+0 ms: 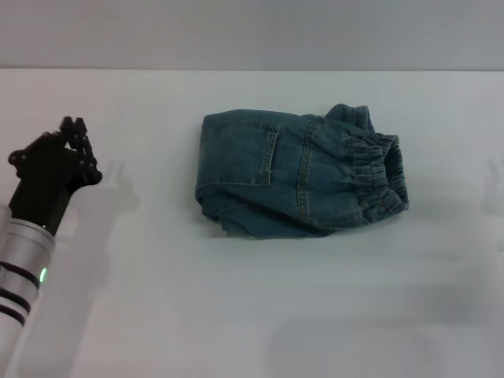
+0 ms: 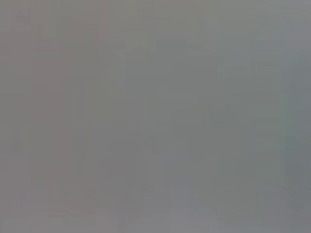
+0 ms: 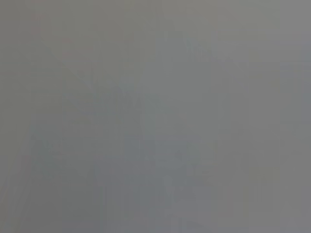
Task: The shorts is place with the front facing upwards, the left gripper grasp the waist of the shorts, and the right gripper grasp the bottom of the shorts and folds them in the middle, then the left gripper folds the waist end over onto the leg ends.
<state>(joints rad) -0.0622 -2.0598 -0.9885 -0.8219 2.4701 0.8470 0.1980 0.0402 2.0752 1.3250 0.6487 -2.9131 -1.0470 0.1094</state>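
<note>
The shorts (image 1: pixel 295 177) lie folded into a compact bundle in the middle of the white table (image 1: pixel 157 299). Their gathered elastic waist (image 1: pixel 379 169) is on top at the bundle's right end, and a patch pocket (image 1: pixel 246 154) faces up on the left half. A lower denim layer (image 1: pixel 256 224) peeks out along the near edge; I cannot make out the leg ends. My left gripper (image 1: pixel 73 130) hovers over bare table well left of the shorts, holding nothing, its green light (image 1: pixel 42 275) showing on the silver arm. The right gripper is out of view. Both wrist views show only flat grey.
The table's far edge (image 1: pixel 252 70) meets a grey wall behind the shorts. A faint shadow (image 1: pixel 494 177) falls at the right border of the head view.
</note>
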